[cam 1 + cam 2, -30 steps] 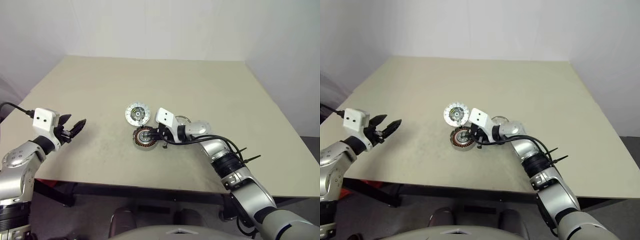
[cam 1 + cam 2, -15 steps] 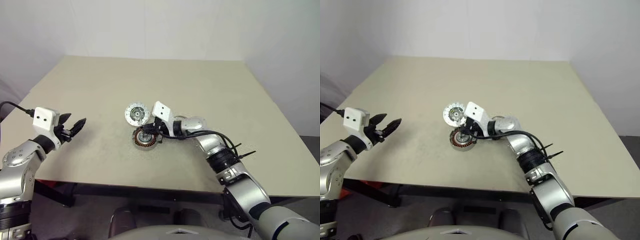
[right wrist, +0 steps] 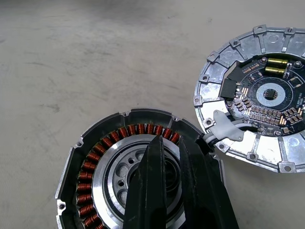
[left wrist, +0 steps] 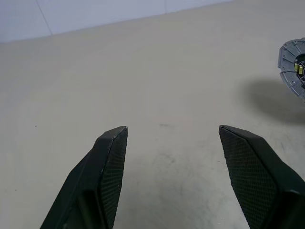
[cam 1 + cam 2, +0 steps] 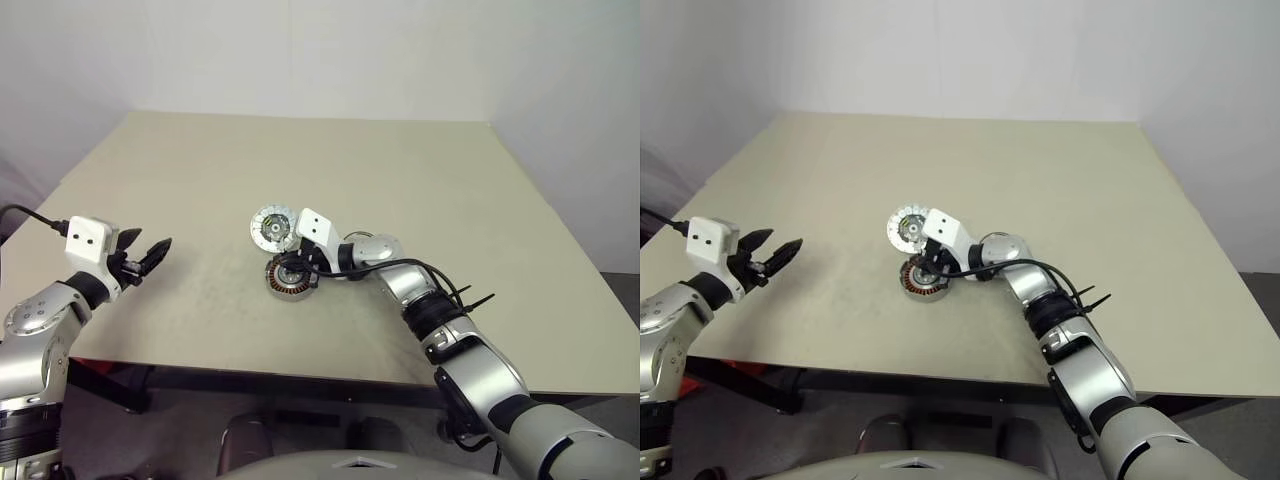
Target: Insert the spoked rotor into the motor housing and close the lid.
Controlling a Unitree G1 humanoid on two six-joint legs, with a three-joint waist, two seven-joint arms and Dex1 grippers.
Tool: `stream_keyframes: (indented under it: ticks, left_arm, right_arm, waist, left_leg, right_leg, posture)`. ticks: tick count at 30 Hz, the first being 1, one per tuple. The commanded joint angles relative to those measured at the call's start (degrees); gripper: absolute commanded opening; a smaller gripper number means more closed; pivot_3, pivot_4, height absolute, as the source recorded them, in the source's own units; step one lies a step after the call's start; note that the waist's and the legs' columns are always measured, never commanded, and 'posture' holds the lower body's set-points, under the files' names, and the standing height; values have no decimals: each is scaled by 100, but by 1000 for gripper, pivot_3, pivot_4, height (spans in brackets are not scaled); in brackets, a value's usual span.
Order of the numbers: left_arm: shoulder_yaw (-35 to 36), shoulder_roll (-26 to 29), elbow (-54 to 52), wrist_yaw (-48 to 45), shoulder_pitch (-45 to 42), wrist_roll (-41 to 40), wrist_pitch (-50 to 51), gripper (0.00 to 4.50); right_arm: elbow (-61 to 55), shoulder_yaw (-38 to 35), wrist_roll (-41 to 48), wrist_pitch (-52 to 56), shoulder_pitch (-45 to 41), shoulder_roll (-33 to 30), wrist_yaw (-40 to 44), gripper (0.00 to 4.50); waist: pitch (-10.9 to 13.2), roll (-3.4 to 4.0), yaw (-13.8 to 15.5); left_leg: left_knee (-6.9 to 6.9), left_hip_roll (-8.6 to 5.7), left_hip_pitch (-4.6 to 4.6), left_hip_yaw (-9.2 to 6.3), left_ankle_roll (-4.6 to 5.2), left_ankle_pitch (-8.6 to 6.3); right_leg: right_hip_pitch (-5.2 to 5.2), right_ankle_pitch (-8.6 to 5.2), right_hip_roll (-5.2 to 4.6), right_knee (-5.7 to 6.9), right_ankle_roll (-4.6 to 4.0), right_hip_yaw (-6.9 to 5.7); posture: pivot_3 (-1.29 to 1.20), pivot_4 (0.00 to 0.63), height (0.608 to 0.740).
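The motor housing [image 5: 280, 286], a dark-rimmed disc with copper windings [image 3: 114, 133], lies at the table's middle. Touching its far rim lies the lid [image 5: 270, 228], a flat silver disc with its circuit side [image 3: 257, 100] up. My right gripper [image 5: 298, 266] reaches in from the right and hovers over the housing's silver centre. Its fingers [image 3: 157, 181] are nearly pressed together, and I see nothing between their tips. I cannot tell whether the holed silver wheel under them is the spoked rotor. My left gripper [image 5: 150, 252] stands open and empty [image 4: 174, 131] well to the left.
The beige table [image 5: 450, 180] stretches wide around the parts, with its front edge well below the housing. The lid [image 4: 293, 67] lies far beyond my left fingers. A small white tab [image 3: 228, 131] sticks out where lid and housing meet.
My right gripper has slid left, from beside the housing's right rim to over its centre. The left arm and both discs have not moved.
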Motion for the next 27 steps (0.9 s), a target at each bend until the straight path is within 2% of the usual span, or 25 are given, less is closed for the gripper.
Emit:
stream_keyframes:
  ticks: [1,8,18,27]
  left_arm:
    - [169,97,-172,14,-36,-28,-76,3239]
    - [169,123,-145,-5,-62,-14,-95,3239]
    - [162,194,-3,-47,-170,-5,-136,3239]
    - [106,158,4,-38,-198,11,-157,3239]
  right_arm:
    - [-186,-67,23,-58,-8,-13,21,502]
    - [-440,-72,-12,150,356,-245,-7,502]
    - [-801,-183,160,333,315,-408,62,502]
    - [-92,-171,-11,-51,-124,-334,-66,502]
  waist:
    - [0,0,1]
    - [-1,-1,3]
    - [-1,-2,2]
    - [-1,-1,1]
  left_leg:
    - [0,0,0,0,0,0]
    - [0,-1,2,0,0,0]
    - [0,-1,10,-1,0,0]
    - [0,0,2,0,0,0]
  right_leg:
    - [0,0,0,0,0,0]
    - [3,0,0,0,0,0]
    - [8,0,0,4,0,2]
    - [1,-1,0,2,-1,0]
  posture:
    - [0,0,740]
    - [0,0,740]
    - [0,0,740]
    - [0,0,740]
